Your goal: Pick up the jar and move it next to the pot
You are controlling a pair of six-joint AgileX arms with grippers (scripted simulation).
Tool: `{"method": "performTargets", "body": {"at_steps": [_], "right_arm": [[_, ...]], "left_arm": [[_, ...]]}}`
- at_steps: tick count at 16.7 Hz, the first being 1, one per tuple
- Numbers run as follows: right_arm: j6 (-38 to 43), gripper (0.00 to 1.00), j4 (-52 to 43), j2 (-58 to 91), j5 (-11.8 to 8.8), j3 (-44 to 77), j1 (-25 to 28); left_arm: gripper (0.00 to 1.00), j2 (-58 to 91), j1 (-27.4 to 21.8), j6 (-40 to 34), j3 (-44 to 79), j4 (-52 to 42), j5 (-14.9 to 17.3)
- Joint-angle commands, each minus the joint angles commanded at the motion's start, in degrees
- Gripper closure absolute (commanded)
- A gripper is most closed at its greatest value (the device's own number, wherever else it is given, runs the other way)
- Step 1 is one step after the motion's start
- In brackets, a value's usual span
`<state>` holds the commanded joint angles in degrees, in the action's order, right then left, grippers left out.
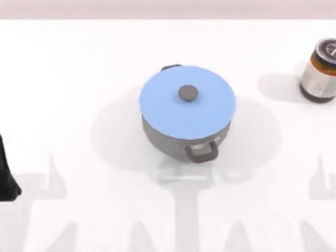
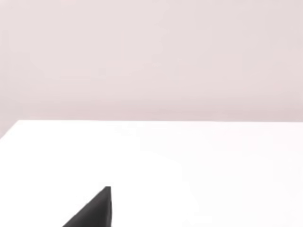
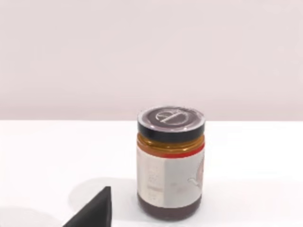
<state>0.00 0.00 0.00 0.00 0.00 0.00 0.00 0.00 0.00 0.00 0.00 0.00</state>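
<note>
The jar (image 1: pixel 318 71) stands upright at the table's far right edge, with a dark lid, an orange-red band, a white label and a dark brown base. In the right wrist view the jar (image 3: pixel 170 165) stands just ahead of my right gripper (image 3: pixel 129 209). One dark fingertip (image 3: pixel 97 210) shows beside it, apart from the jar, and nothing is held. The right arm is outside the top view. The pot (image 1: pixel 186 113) is large and grey with a light-blue lid and sits at the table's middle. My left gripper (image 1: pixel 8 176) is parked at the left edge.
A wide stretch of bare white table (image 1: pixel 273 136) lies between the pot and the jar. The pot's dark handle (image 1: pixel 201 152) sticks out toward the front. The left wrist view holds only white table (image 2: pixel 189 161) and one dark fingertip (image 2: pixel 94 210).
</note>
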Motion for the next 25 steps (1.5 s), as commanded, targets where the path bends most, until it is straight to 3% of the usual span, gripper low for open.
{"method": "performTargets", "body": {"at_steps": [5,10,25], "right_arm": [[-1.15,0.0,-1.9,3.24,-0.05,3.19,-0.19],[-6.81,0.0,-11.41,19.42,-0.87,18.84,-0.54],[-36.15,0.0,-60.23,103.98,-5.98,103.19,-1.83]], "left_arm": [[0.0,0.0,0.0,0.0,0.0,0.0,0.0],[0.0,0.0,0.0,0.0,0.0,0.0,0.0],[0.0,0.0,0.0,0.0,0.0,0.0,0.0]]}}
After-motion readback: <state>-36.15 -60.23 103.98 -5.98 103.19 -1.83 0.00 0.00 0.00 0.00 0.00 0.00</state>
